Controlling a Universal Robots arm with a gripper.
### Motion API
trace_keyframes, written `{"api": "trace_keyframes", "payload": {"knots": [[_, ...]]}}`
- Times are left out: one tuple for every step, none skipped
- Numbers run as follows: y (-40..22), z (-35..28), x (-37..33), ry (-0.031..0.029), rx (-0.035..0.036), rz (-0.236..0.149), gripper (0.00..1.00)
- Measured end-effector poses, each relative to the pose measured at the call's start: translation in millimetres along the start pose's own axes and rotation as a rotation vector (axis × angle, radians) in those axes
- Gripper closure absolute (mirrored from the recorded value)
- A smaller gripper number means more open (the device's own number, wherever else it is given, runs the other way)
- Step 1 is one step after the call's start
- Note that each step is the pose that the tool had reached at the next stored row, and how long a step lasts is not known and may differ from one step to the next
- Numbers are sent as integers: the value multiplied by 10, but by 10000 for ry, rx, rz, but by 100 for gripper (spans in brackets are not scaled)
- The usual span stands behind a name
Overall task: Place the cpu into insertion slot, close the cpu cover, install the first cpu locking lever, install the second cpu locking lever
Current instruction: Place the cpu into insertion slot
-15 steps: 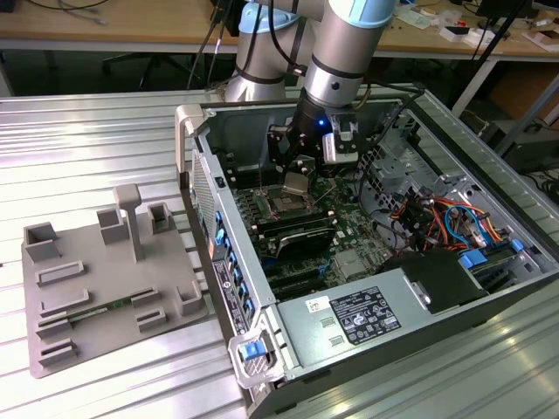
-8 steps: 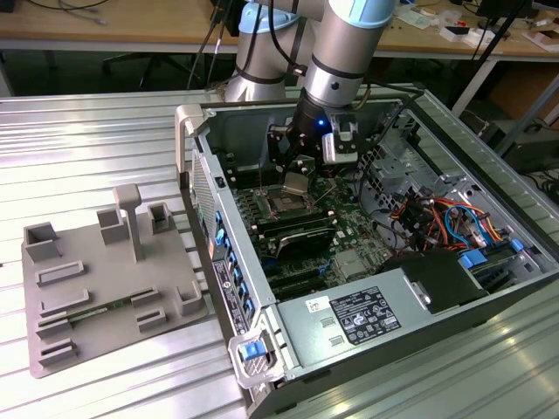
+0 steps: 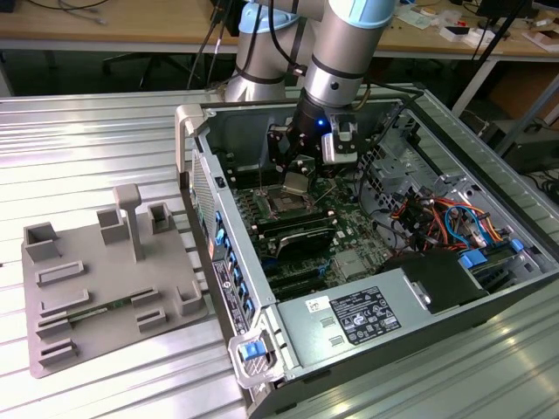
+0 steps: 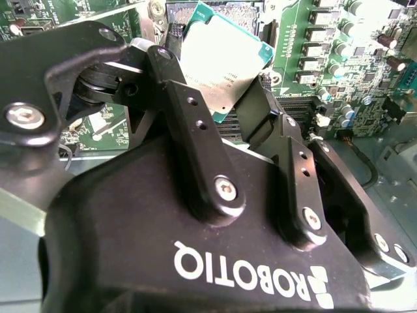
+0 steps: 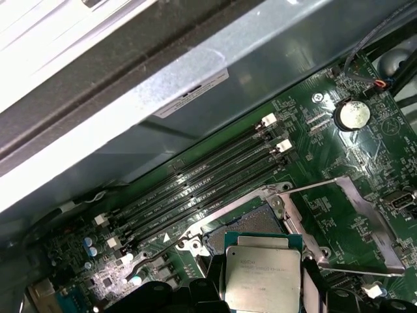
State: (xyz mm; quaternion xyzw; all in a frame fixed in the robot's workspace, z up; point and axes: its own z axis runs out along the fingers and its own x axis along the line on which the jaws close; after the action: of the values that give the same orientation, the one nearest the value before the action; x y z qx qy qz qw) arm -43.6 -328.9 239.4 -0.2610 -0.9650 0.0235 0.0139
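- Arm: reaches down into the open case, which lies on its side on the ribbed metal desk.
- Hand: clenched on the cpu. Its fingers press two opposite edges of the chip, as seen in both wrist views.
- Cpu: metal top outward, held tilted just above the slot. Whether a corner touches the slot I cannot tell.
- Slot: its dark field shows past the chip's edge in the first wrist view.
- Cover: stands open, raised at an angle beside the slot.
- RAM slots: long and black, beside the slot, towards the case wall.
- Grey fixture: on the desk at the exterior view's left, apart from the case.
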Motion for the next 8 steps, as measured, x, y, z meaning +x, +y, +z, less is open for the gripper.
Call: {"api": "trace_keyframes", "payload": {"knots": [[0, 0, 0, 0, -1, 10, 45], [0, 1, 0, 1, -1, 20, 45], [0, 1, 0, 1, 0, 29, 45], [0, 1, 0, 2, -1, 39, 45], [0, 1, 0, 2, -1, 47, 45], [0, 1, 0, 3, -1, 57, 45], [0, 1, 0, 3, -1, 66, 45], [0, 1, 0, 4, -1, 75, 45]]}}
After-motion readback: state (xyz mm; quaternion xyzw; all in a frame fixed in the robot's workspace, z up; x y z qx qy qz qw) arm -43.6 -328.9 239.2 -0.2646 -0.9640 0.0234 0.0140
